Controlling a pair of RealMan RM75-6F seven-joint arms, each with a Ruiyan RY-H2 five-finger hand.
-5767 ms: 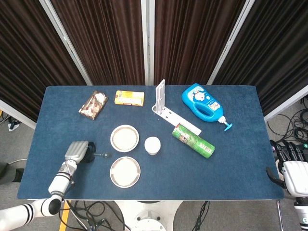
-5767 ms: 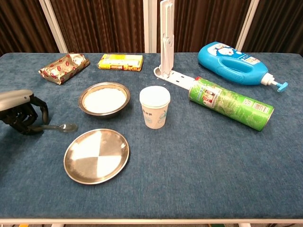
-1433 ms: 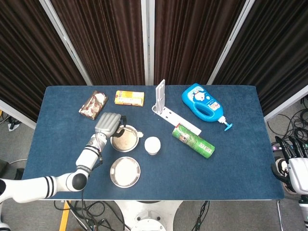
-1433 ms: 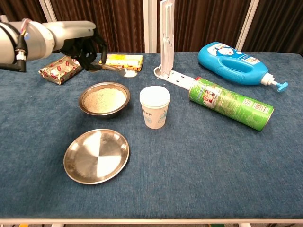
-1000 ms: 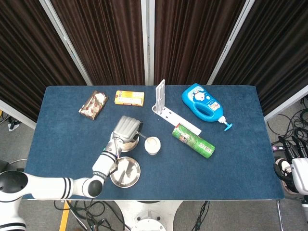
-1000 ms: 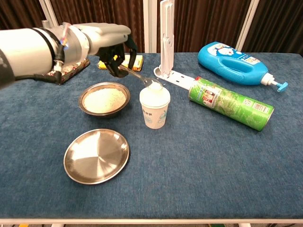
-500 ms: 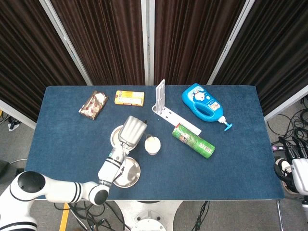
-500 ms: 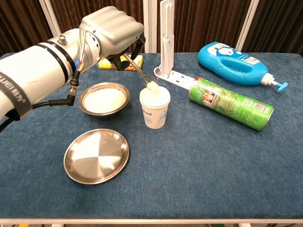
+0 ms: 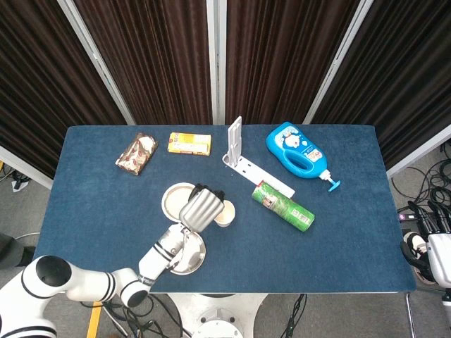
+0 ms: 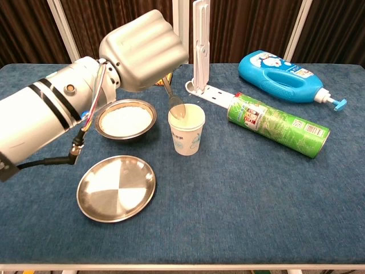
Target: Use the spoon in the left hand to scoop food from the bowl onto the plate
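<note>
Blue table: left hand [image 10: 142, 51] grips spoon [image 10: 173, 104], tip angled down-right into cup [image 10: 186, 130] at frame center; plate [image 10: 116, 188] lies lower left of it, bowl [image 10: 125, 119] behind the plate.

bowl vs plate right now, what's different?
The bowl is deep and holds pale grainy food; the plate is shallow and bare. The bowl sits further back beside the paper cup; the plate lies nearer the table's front edge. Both are round, shiny metal.
</note>
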